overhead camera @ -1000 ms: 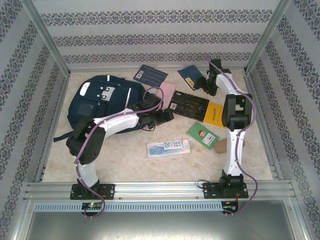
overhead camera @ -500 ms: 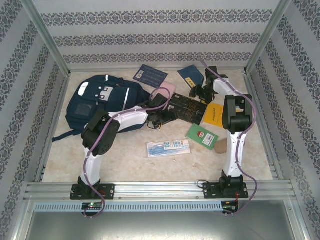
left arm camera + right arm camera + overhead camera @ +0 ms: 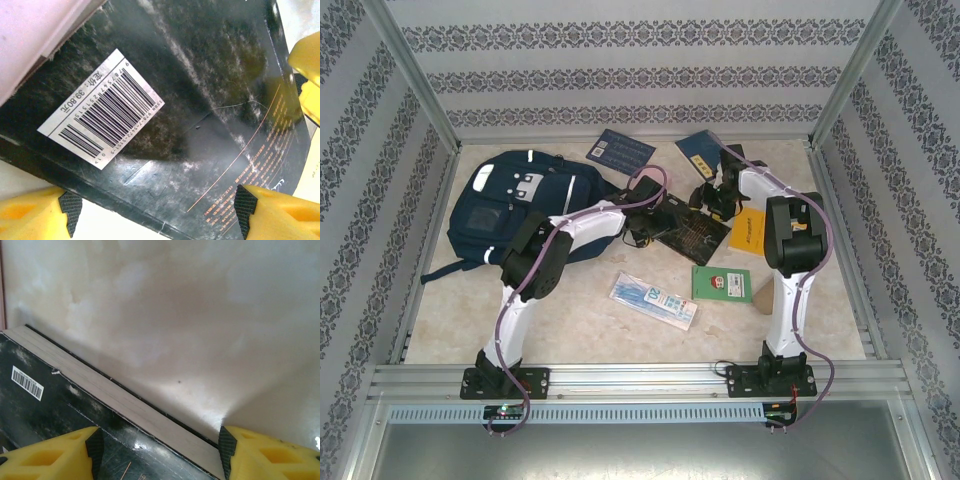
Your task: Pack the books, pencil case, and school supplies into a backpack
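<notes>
Stuff got shuffled in the last second. The school supplies packet (image 3: 654, 300) now lies skewed where it sat nearly level. The small green book (image 3: 721, 283) has slid a bit toward the arms and squared up, and the backpack (image 3: 520, 205) has nudged toward the left wall. The right arm has also come off the far dark blue book (image 3: 698, 150) and swung down to the black book with gold pattern (image 3: 698, 233).

The left gripper (image 3: 157, 205) hangs right over that book's barcode side, jaws spread wide, nothing pinched. The pink book lies by one corner of the black one in the left wrist view.

The right gripper (image 3: 161, 444) sits low at the same book's page edge. Its fingers are apart, with the pale edge running between them, so it's not clamped on anything.

The second dark blue book (image 3: 620, 150) lies by the back wall, and the yellow-orange book (image 3: 748, 230) is just right of the black one. All of these are out on the table (image 3: 570, 330). The backpack is on the left, apart from the packet.
</notes>
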`<control>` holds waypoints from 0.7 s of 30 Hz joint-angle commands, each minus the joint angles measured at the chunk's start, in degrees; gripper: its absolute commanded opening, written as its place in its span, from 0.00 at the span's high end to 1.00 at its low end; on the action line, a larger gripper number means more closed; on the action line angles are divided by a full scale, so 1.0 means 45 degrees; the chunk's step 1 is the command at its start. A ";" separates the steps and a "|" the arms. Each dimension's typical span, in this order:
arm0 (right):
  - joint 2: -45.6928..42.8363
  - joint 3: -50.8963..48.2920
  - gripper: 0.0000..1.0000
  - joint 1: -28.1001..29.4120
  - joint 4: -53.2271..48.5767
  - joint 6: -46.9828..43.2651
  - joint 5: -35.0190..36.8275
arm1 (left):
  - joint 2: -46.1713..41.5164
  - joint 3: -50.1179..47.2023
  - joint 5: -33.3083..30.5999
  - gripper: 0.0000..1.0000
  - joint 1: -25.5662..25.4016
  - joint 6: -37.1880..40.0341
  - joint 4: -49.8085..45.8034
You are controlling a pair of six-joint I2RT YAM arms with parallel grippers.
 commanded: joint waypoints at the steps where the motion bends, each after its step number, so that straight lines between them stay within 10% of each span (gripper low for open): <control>1: -0.0489 -0.0513 0.36 0.0303 -0.0407 0.0338 -0.0734 | 0.0910 0.1077 -0.0171 0.18 0.0160 0.0359 0.1295; 21: -0.1358 -0.1271 0.37 0.0385 -0.0397 0.0664 -0.0496 | 0.2993 0.5523 -0.0699 0.18 0.0829 0.1161 -0.1330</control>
